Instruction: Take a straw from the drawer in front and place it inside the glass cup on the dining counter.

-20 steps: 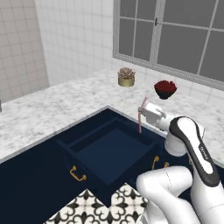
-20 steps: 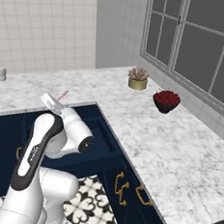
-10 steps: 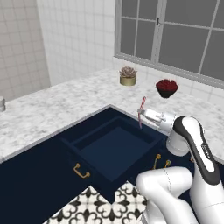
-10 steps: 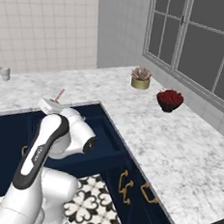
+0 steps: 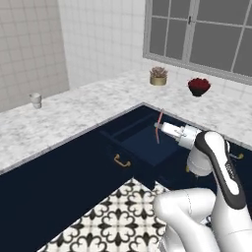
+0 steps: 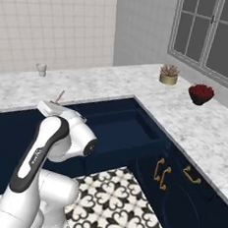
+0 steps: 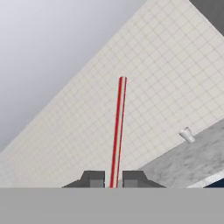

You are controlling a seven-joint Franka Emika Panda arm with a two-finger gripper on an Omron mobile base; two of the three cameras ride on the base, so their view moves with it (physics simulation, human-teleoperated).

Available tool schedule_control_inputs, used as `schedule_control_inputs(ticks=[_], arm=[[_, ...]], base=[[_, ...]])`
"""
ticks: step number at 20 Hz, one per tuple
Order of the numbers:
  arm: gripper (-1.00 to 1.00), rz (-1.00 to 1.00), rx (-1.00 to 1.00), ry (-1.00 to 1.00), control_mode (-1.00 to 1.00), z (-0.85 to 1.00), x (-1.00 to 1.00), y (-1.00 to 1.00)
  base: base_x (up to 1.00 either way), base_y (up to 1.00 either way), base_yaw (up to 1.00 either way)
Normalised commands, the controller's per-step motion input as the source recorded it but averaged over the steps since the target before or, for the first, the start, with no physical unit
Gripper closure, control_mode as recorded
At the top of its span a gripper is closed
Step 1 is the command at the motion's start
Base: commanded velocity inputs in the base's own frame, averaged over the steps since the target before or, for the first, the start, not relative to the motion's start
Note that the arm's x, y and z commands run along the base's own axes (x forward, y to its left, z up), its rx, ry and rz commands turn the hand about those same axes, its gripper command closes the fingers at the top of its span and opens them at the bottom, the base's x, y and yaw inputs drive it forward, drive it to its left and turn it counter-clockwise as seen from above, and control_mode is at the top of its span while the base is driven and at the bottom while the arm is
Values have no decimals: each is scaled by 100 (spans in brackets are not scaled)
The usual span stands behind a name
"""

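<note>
My arm: glossy white, white joints

I see rounded white shells, a black band along the upper link, and two small dark fingertips (image 7: 92,178) on the gripper (image 7: 113,179).

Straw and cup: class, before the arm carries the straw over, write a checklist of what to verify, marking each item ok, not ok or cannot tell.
1. Straw held between the claw fingers: ok.
2. Straw lifted out of the drawer: ok.
3. Cup upright on the counter: ok.
4. Counter around the cup bare: ok.
5. Cup within reach from here: cannot tell; it stands far to the arm's left.
6. Drawer shut: not ok, it stands open.
</note>
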Motion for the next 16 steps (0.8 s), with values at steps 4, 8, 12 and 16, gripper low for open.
schedule_control_inputs(ticks=[4,8,12,16], arm=[[100,0,0,0,100,0,0,0],[100,0,0,0,100,0,0,0],[100,0,0,0,100,0,0,0],[100,0,0,0,100,0,0,0]], base=[[-78,91,0],[-67,95,0],[-52,98,0],[-48,99,0]])
